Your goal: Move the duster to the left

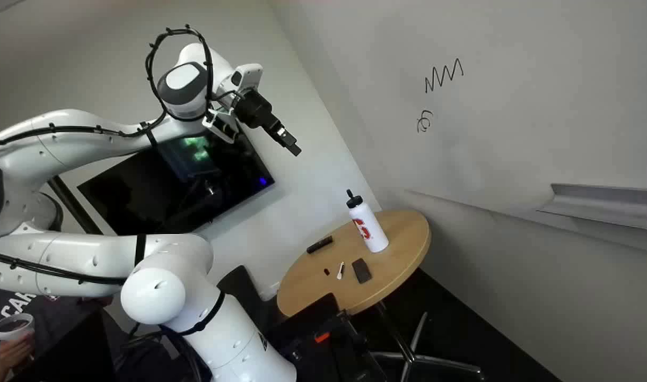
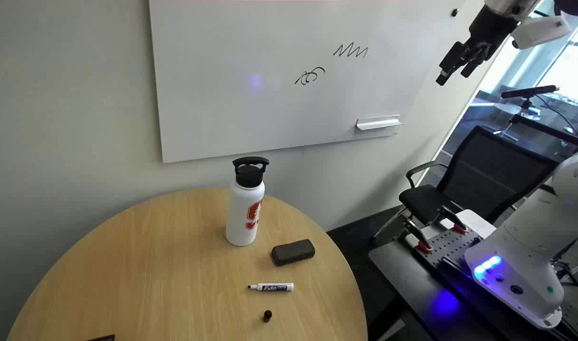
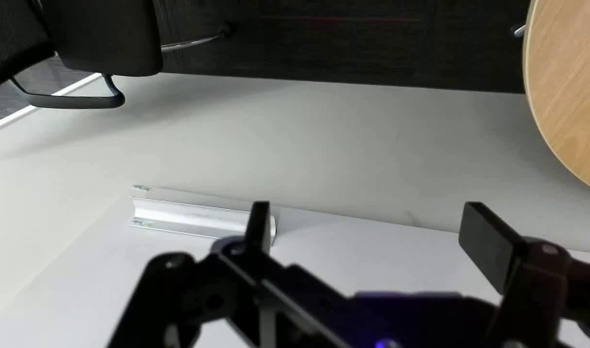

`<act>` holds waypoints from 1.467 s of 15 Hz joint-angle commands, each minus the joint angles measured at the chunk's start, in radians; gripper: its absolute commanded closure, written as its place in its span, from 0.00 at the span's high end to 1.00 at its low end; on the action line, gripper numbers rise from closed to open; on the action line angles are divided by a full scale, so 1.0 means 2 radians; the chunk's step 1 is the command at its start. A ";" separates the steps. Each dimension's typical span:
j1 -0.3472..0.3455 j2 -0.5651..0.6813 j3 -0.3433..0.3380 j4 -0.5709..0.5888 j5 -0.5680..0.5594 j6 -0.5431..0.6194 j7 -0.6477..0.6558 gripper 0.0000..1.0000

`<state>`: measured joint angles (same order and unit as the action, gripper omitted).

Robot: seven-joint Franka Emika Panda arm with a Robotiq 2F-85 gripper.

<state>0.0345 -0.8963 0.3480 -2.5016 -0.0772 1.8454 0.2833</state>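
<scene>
The duster is a small flat dark block, seen in both exterior views (image 1: 361, 270) (image 2: 293, 252). It lies flat near the edge of the round wooden table (image 1: 403, 228) (image 2: 142, 274), beside the white bottle. My gripper (image 1: 293, 148) (image 2: 454, 77) is high above the table, well apart from the duster, close to the whiteboard side. In the wrist view the two fingers (image 3: 370, 227) stand wide apart with nothing between them. The wrist view shows only the table's edge (image 3: 570, 96); the duster is out of view there.
An upright white bottle (image 1: 370, 228) (image 2: 244, 213) with a black lid stands by the duster. A marker (image 2: 271, 287), a small dark cap (image 2: 267, 316) and a black remote-like object (image 1: 320, 244) lie on the table. A whiteboard (image 2: 279, 109) with a tray (image 2: 378, 123) hangs behind. A chair (image 2: 488, 166) stands nearby.
</scene>
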 commanded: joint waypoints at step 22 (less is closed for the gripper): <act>0.144 0.336 0.028 0.034 -0.004 0.230 -0.138 1.00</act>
<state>0.2994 -0.2268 0.4251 -2.4349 -0.0789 2.3069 0.0015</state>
